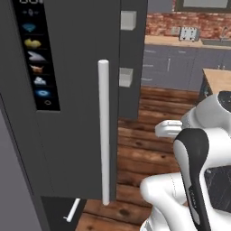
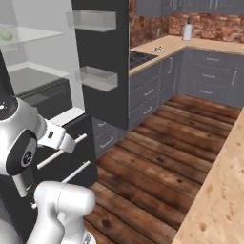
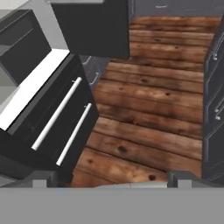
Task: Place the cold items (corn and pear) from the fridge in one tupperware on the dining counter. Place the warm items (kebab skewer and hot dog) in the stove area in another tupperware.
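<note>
End effector (image 3: 112, 183) released, empty, aimed down at wood floor (image 3: 148, 113) beside fridge (image 2: 102, 71) drawers. Pear (image 2: 5, 35) far left on upper glass shelf (image 2: 33, 33), well apart. Risk: clipping open door (image 1: 76, 113) or door bins while reaching in.

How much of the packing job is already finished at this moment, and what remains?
Done: the fridge stands open, its door swung out. A green item, probably the pear, lies on an upper glass shelf. In hand: nothing; the end effector is open and empty, pointed at the wooden floor beside the lower drawers. Left: all four foods; no tupperware is filled that I can see.
</note>
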Available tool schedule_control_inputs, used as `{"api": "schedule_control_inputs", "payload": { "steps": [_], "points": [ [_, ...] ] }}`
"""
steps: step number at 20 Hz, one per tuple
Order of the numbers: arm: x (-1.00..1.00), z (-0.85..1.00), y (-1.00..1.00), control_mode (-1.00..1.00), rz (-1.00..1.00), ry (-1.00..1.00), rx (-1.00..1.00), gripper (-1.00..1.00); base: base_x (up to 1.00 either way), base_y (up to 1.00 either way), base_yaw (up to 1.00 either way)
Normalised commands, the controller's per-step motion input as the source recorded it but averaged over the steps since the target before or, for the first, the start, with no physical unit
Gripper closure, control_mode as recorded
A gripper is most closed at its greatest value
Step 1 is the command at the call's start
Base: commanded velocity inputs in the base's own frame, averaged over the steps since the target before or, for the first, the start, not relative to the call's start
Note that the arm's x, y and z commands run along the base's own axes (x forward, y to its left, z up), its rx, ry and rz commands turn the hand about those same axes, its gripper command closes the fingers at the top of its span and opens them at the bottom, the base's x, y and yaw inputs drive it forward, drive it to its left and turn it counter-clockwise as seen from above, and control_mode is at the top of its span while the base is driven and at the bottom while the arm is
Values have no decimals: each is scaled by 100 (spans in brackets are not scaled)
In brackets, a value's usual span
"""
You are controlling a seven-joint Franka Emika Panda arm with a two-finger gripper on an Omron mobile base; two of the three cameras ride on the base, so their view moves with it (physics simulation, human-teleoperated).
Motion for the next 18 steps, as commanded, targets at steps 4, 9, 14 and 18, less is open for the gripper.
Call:
{"api": "schedule_control_inputs", "payload": {
  "steps": [4, 9, 14, 18],
  "points": [
    [0, 0, 0, 100, 0, 0, 0, -100, 58, -54, 60],
    [0, 0, 0, 100, 0, 0, 0, -100, 54, -76, 48],
    [0, 0, 0, 100, 0, 0, 0, -100, 38, -88, 20],
    [0, 0, 0, 100, 0, 0, 0, -100, 38, -81, -20]
  ]
}}
